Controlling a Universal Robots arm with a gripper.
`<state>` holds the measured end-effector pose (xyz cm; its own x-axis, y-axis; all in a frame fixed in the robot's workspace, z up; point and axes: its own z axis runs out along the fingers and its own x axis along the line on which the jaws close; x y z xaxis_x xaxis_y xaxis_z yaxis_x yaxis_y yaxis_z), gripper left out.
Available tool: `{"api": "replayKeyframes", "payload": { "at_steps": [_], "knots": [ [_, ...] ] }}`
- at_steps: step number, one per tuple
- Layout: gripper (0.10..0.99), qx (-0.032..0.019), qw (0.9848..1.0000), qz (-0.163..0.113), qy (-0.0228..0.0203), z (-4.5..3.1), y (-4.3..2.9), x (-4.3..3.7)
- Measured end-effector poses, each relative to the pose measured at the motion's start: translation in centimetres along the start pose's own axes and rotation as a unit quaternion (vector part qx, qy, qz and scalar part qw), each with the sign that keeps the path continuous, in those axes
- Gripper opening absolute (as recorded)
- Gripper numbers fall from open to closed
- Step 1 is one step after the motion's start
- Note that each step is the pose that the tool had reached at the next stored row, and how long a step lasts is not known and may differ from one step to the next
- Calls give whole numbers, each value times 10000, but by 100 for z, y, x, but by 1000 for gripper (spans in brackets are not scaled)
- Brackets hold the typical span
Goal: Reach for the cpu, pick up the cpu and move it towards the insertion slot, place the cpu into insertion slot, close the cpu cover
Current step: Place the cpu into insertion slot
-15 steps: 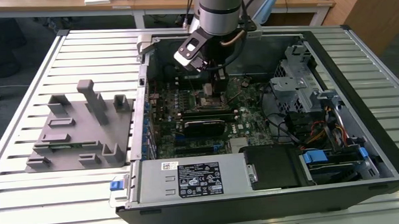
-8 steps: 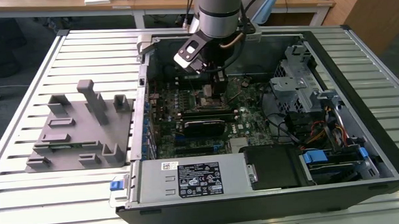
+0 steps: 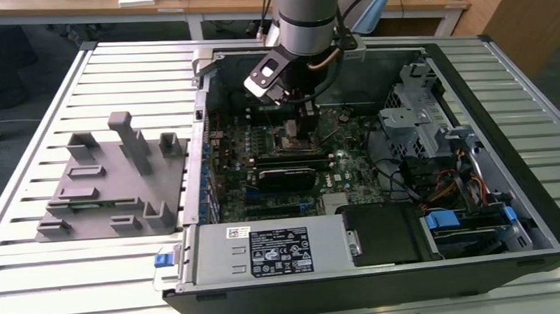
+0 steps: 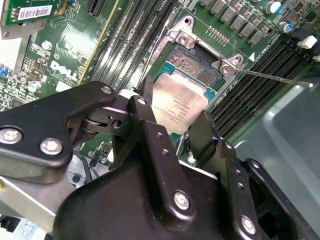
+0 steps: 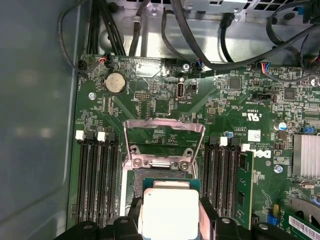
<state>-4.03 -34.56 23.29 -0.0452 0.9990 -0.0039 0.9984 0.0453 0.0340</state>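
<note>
Arm angled steeply down into the open computer case (image 3: 371, 73), gripper (image 3: 295, 128) low over the green board (image 3: 355, 161). Its two black fingers (image 4: 150, 130) are narrowed onto opposite edges of the cpu (image 4: 178, 106), a flat silvery square with a green rim. The insertion slot (image 4: 194, 65) lies just beyond the fingertips, partly under the chip. The cpu cover (image 5: 163, 134) stands tilted up past it.

Slatted table (image 3: 118, 72): computer case (image 3: 359, 294), grey fixture (image 3: 104, 184)

White logo lettering (image 4: 64, 71) on motherboard (image 4: 70, 40) (printed label (image 3: 281, 251) on power supply (image 3: 218, 260))
</note>
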Motion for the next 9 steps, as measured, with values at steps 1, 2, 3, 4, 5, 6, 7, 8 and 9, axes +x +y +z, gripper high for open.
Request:
{"api": "replayKeyframes", "payload": {
  "at_steps": [1,2,3,4,5,6,7,8,9],
  "knots": [
    [529,0,10000,1,0,6,0,1],
    [529,0,10000,1,0,13,-1,3],
    [529,0,10000,2,0,20,-2,4],
    [529,0,10000,2,0,27,-2,5],
    [529,0,10000,2,0,34,-2,6],
    [529,0,10000,3,0,40,-3,8],
    [529,0,10000,3,0,46,-4,9],
    [529,0,10000,3,0,52,-4,12],
    [529,0,10000,4,0,59,-4,14]
  ]
}}
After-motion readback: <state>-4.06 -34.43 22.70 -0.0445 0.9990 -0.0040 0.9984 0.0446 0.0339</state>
